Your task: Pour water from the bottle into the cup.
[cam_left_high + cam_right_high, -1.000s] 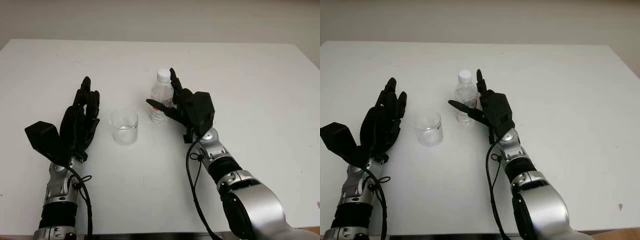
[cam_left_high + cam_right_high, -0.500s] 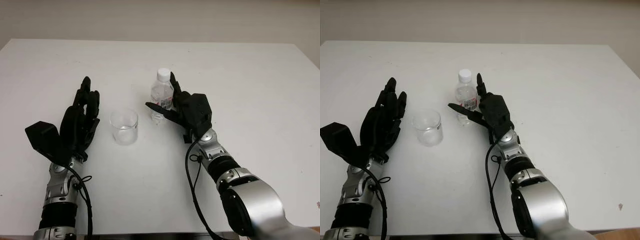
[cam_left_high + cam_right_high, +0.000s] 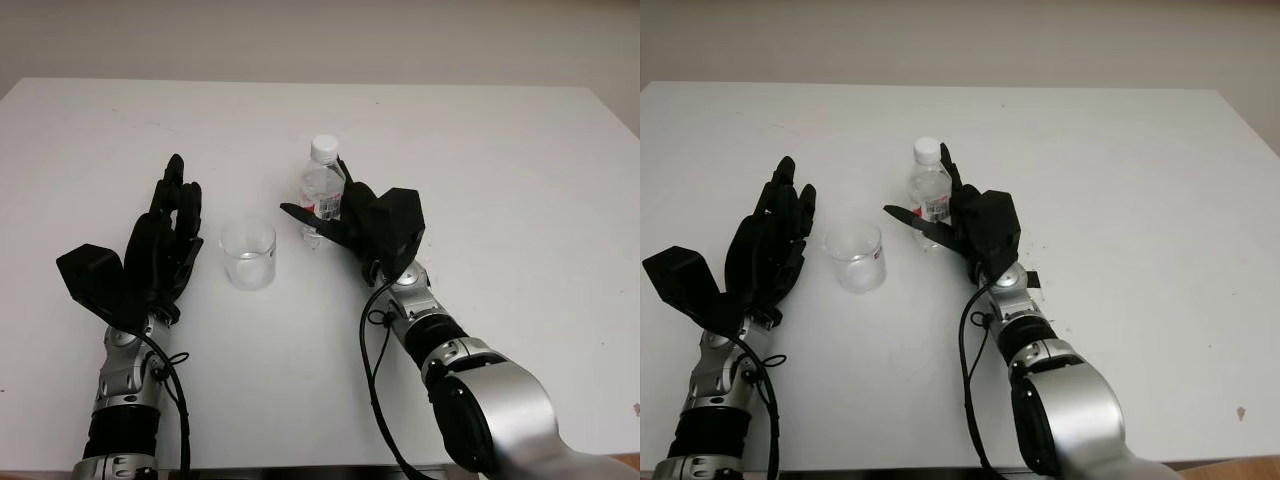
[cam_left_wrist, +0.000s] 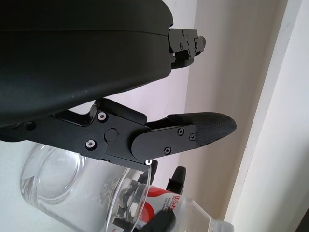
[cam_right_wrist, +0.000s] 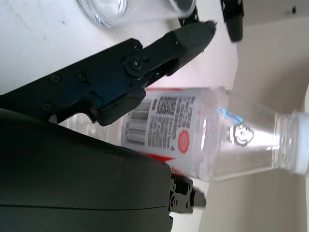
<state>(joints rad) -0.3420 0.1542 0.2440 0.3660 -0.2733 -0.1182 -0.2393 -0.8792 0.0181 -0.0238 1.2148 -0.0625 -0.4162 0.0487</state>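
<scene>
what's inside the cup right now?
Nothing visible: the clear cup looks empty, its base and the white table showing through the wall. A thin film of water couldn't be ruled out. The bottle, cap on, stands beside it at the right hand.

My right hand has moved in closer to the bottle, shifting toward the surface's left edge until its palm sits right against the bottle's side, with one finger now reaching across the front of it, though I can't tell if I'm gripping yet. The bottle is still standing upright. My left hand has drifted a touch toward the cup.
</scene>
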